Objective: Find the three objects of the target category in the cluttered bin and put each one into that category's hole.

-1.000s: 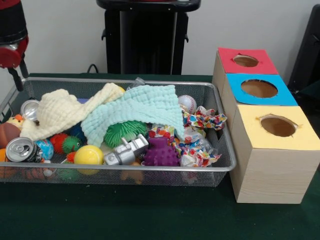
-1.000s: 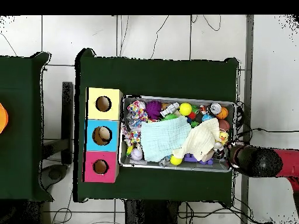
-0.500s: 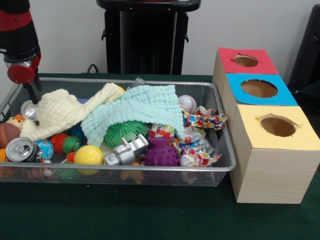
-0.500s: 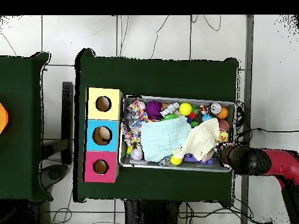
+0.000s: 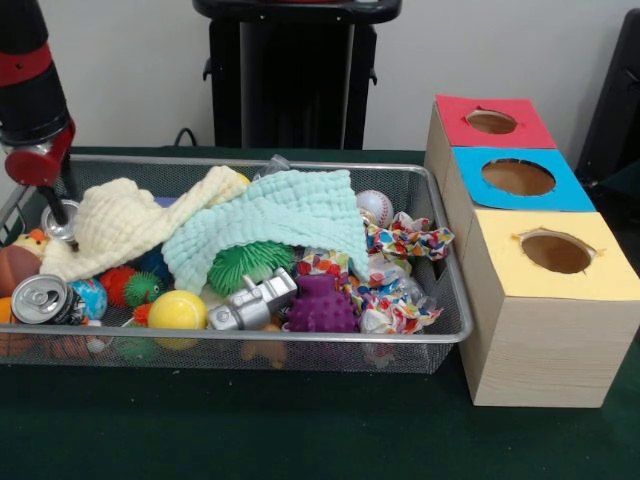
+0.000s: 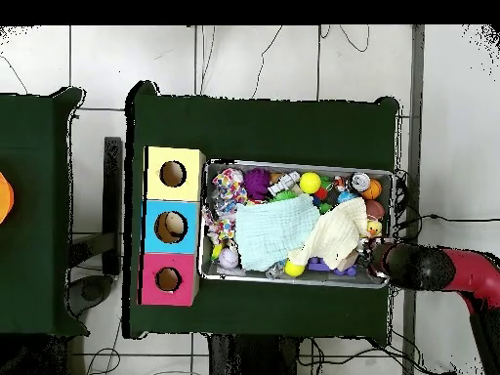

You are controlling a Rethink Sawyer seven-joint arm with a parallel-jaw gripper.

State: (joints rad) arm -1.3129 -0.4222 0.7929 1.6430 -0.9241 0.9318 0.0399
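Moved: gripper (image 5: 55, 200) lower, inside mesh bin (image 5: 300, 352) corner.
Jaws: wide open.
Beneath: shiny round can (image 5: 60, 219), beside waffle-textured yellow cloth (image 5: 120, 225).
Centre: crinkled mint cloth (image 5: 270, 225).

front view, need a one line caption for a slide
Red and black arm hangs over the left end of a wire mesh bin of toys and cloths, beside three wooden boxes with coloured holed tops.

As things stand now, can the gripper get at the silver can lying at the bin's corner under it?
Probably yes. The gripper hangs just above the silver can at the bin corner. The can's top looks uncovered; the yellow cloth lies beside it and the bin's wall is close.
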